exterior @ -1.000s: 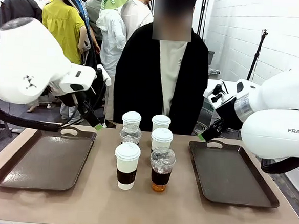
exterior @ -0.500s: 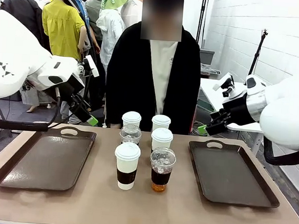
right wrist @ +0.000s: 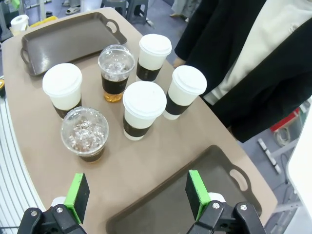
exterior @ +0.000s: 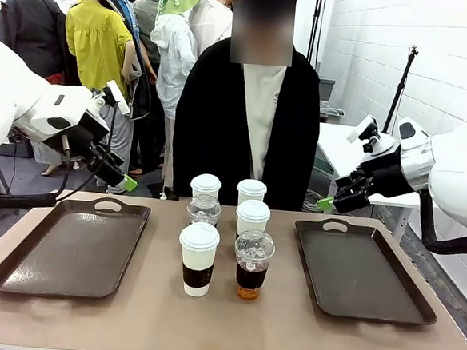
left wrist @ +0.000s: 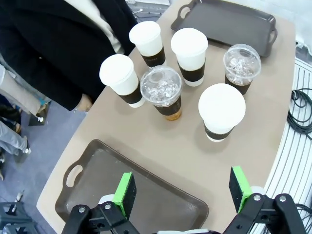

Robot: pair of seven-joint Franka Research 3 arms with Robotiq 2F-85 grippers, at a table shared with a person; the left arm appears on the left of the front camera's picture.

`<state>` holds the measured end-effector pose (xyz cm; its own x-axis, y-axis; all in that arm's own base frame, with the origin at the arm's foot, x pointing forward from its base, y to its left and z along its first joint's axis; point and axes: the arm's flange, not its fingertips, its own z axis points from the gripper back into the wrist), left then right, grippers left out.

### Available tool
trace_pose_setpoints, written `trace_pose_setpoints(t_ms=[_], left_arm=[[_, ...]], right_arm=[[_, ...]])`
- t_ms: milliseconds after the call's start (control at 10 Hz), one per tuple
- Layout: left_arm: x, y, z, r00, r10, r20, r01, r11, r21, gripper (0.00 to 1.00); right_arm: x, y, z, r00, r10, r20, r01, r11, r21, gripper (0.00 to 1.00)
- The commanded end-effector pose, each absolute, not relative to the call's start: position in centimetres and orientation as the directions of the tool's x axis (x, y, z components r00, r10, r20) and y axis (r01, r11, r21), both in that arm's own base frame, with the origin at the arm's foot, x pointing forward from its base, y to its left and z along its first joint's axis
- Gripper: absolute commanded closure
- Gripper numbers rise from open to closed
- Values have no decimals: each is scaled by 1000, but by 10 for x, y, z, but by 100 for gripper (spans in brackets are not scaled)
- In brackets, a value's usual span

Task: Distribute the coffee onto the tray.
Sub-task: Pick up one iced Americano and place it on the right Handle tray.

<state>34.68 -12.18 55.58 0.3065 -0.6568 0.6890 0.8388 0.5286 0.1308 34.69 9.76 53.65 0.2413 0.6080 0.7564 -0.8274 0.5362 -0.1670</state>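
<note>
Cups of coffee [exterior: 198, 257] grouped on bench [exterior: 207, 325]: four white, lidded, brown-sleeved; two clear, dome-lidded, amber. Left gripper [left wrist: 183, 187] and right gripper [right wrist: 137, 189] wide, empty.

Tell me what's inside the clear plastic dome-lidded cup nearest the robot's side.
Ice under the dome and amber-brown liquid at the bottom of the clear plastic dome-lidded cup. Its dark brown sleeve covers the middle.
</note>
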Motion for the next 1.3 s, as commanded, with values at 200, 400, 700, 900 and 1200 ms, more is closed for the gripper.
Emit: trace_pose_setpoints(t_ms=[200, 400, 700, 900, 1200], left_arm=[[347, -122, 556, 306, -657, 689, 839, 529, 131, 0], [347, -122, 556, 306, -657, 689, 839, 529, 131, 0], [347, -122, 556, 306, -657, 689, 839, 529, 131, 0], [347, -122, 556, 306, -657, 689, 839, 529, 131, 0], [347, -122, 556, 306, -657, 689, 839, 529, 131, 0]], right_arm=[[347, 98, 536, 241, 608, 756, -827, 536, -167, 0], [347, 98, 536, 241, 608, 756, -827, 536, -167, 0], [347, 98, 536, 241, 608, 756, -827, 536, -167, 0], [347, 98, 536, 241, 608, 756, -827, 536, -167, 0], [347, 98, 536, 241, 608, 756, -827, 536, -167, 0]])
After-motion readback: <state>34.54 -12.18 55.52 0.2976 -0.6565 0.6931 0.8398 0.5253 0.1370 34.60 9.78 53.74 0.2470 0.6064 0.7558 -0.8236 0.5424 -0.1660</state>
